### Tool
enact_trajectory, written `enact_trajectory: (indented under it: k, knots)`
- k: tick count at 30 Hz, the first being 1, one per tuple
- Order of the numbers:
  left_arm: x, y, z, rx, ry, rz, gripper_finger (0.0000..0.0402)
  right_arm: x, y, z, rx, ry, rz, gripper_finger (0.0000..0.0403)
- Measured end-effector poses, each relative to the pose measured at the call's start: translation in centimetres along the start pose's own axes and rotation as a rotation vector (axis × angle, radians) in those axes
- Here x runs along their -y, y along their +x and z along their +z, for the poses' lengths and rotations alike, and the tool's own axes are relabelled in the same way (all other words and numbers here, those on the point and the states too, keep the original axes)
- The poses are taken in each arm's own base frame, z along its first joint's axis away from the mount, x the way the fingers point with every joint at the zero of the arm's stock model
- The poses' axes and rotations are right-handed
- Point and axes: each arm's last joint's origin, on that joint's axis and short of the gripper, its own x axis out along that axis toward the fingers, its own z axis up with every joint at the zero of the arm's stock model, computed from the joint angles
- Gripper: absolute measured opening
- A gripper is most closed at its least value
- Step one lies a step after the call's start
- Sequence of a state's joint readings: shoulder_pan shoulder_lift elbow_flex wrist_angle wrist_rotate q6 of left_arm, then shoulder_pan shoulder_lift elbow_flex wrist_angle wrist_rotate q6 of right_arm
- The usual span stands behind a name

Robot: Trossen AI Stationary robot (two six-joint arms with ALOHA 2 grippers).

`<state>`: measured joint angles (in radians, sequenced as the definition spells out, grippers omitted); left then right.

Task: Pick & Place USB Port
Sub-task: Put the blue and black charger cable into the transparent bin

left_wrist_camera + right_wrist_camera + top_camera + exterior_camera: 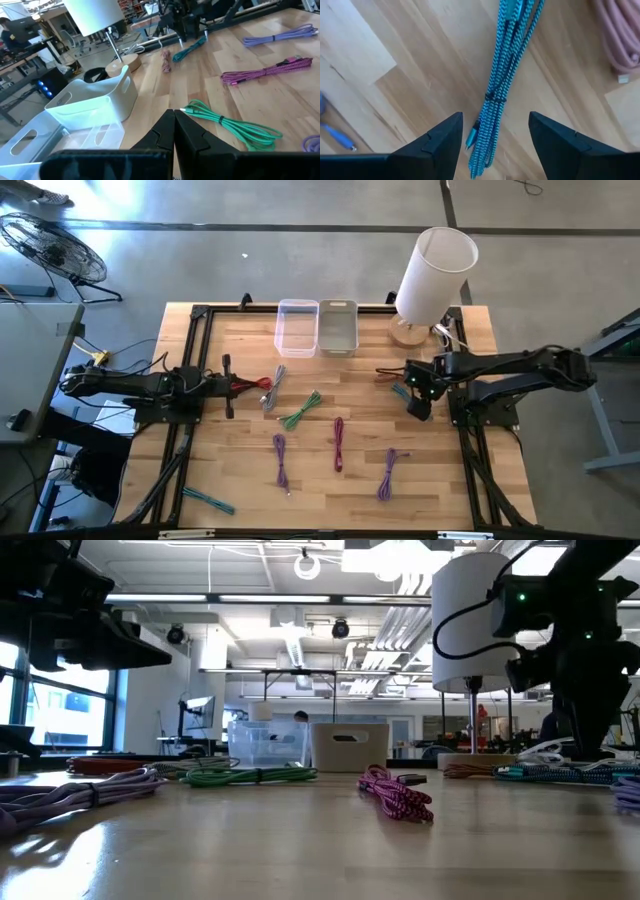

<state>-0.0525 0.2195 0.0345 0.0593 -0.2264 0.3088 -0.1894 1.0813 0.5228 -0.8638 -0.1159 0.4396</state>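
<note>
Right gripper [492, 137] spread wide, directly over the teal cable [502, 75] between its fingers

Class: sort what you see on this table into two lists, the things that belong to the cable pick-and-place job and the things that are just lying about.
Belongs to the job:
- teal cable, between the open right end effector's fingers
- green cable
- magenta cable
- purple cables
- clear bin
- white bin

Lying about:
- white lamp
- floor fan
- left end effector, shut, waiting

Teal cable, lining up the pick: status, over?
Right gripper jaws open, hovering over teal cable. Cable flat on table, not gripped. Left gripper shut, waiting. Pink cable lies beside it.
</note>
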Motion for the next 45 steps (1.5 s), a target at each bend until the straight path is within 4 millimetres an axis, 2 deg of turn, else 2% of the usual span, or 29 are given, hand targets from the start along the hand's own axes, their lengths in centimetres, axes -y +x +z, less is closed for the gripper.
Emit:
enact_trajectory:
  k: [10, 19, 21, 23, 27, 28, 33, 37, 41, 45]
  knots:
    - [0.0, 0.0, 0.0, 0.0, 0.0, 0.0, 0.0001, 0.4, 2.2, -0.4, 0.031, 0.025, 0.042, 0.022]
    - [0.0, 0.0, 0.0, 0.002, 0.0, -0.001, 0.0001, 0.3, 3.8, -0.2, -0.009, 0.011, -0.039, 0.0212]
    - [0.0, 0.0, 0.1, 0.007, -0.002, 0.001, 0.0001, 0.3, 3.9, -0.3, -0.006, 0.005, -0.056, 0.0192]
    - [-0.1, 0.0, 0.2, 0.024, -0.006, 0.006, 0.0001, 0.2, 3.9, -0.4, -0.001, -0.006, -0.077, 0.0153]
    - [-0.3, -0.1, 1.0, 0.101, -0.024, 0.031, 0.0001, 0.1, 4.0, -0.5, 0.005, 0.004, -0.115, 0.0034]
    - [-0.4, -0.1, 1.2, 0.125, -0.03, 0.038, 0.0001, 0.1, 4.0, -0.6, 0.007, 0.013, -0.121, 0.0023]
    - [-1.0, -0.4, 2.7, 0.287, -0.068, 0.087, 0.0001, -0.2, 3.8, -0.7, 0.013, 0.034, -0.126, 0.0021]
    - [-1.4, -1.1, 4.3, 0.477, -0.134, 0.062, 0.0001, -1.9, 2.1, 0.0, 0.06, -0.008, -0.084, 0.0019]
    - [-1.7, -1.5, 5.1, 0.566, -0.25, 0.048, 0.0001, -4.8, -1.1, 0.9, 0.144, -0.086, -0.001, 0.0019]
    - [-2.2, -1.8, 6.3, 0.572, -0.264, 0.041, 0.0001, -8.2, -5.2, 1.9, 0.292, -0.22, 0.066, 0.0018]
